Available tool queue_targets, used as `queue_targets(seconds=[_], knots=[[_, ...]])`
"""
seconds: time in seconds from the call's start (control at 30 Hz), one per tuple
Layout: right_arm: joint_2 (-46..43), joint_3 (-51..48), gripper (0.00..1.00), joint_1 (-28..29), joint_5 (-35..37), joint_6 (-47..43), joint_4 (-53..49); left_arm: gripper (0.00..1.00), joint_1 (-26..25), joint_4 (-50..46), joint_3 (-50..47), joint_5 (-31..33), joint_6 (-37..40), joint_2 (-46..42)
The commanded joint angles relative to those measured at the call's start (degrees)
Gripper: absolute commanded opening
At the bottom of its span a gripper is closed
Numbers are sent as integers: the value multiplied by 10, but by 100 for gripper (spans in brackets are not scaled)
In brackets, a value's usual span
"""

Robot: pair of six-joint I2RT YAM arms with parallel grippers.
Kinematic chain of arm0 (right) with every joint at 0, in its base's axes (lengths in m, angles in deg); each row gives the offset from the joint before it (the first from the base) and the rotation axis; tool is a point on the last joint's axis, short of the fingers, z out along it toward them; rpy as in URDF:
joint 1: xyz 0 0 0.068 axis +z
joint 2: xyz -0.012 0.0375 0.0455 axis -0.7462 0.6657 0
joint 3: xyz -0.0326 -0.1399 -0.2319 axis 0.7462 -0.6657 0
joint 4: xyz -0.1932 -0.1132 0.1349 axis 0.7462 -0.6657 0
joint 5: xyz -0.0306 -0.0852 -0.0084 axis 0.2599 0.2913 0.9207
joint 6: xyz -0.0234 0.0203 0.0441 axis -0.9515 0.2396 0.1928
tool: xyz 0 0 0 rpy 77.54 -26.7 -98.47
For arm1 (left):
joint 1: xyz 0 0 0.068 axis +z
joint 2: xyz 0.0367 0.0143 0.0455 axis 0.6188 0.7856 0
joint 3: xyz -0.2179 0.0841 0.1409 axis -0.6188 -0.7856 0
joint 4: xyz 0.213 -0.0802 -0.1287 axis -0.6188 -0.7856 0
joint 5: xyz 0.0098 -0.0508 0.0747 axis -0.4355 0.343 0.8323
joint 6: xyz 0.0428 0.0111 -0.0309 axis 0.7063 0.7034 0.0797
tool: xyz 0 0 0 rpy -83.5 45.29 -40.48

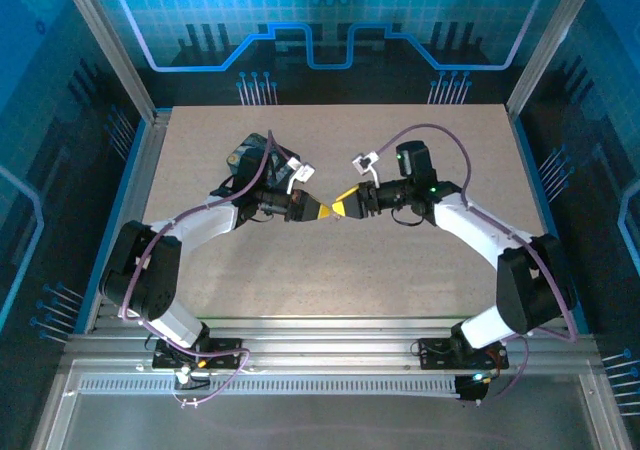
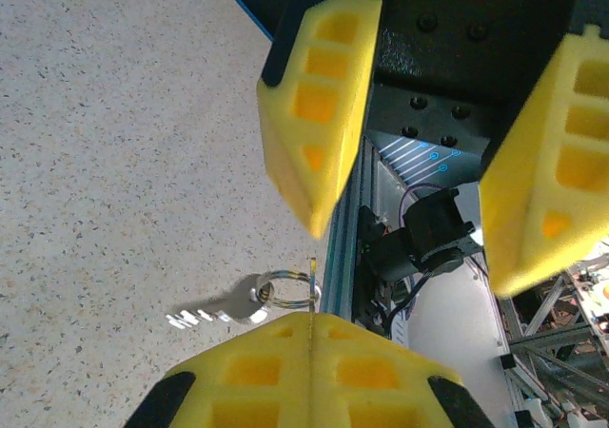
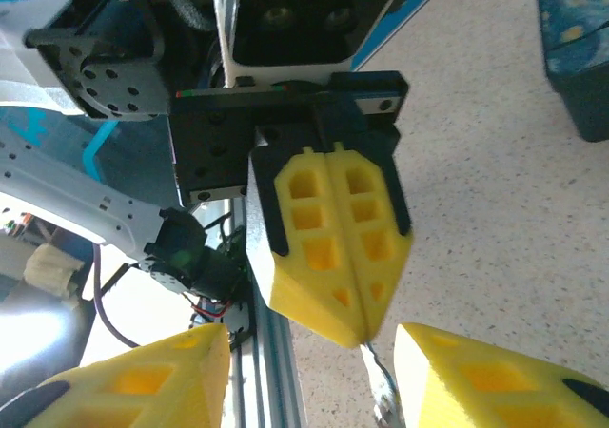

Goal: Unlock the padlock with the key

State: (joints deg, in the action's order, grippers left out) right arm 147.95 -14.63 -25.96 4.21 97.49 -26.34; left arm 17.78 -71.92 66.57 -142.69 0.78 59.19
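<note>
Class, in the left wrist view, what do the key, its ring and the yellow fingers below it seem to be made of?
The key looks like bare metal, maybe plated steel: silvery with bright glints. The key ring seems the same shiny metal wire. The fingers of the left gripper look like matt yellow plastic, possibly firm foam: dull surface, moulded square pockets.
</note>
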Motion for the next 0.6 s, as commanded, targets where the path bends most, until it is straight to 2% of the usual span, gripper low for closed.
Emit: queue_targets(seconds=[0.0, 0.17, 0.37, 0.57], knots=[[20, 15, 48, 9, -13, -23, -19, 0, 4, -16, 19, -14, 14, -10], [25, 13, 46, 11, -17, -35, -31, 0, 5, -25, 21, -15, 19, -14], [23, 7, 36, 12, -34, -52, -46, 0, 6, -16, 22, -14, 12, -15], [17, -12, 33, 12, -31, -62, -46, 0, 9, -1, 19, -15, 0, -16]])
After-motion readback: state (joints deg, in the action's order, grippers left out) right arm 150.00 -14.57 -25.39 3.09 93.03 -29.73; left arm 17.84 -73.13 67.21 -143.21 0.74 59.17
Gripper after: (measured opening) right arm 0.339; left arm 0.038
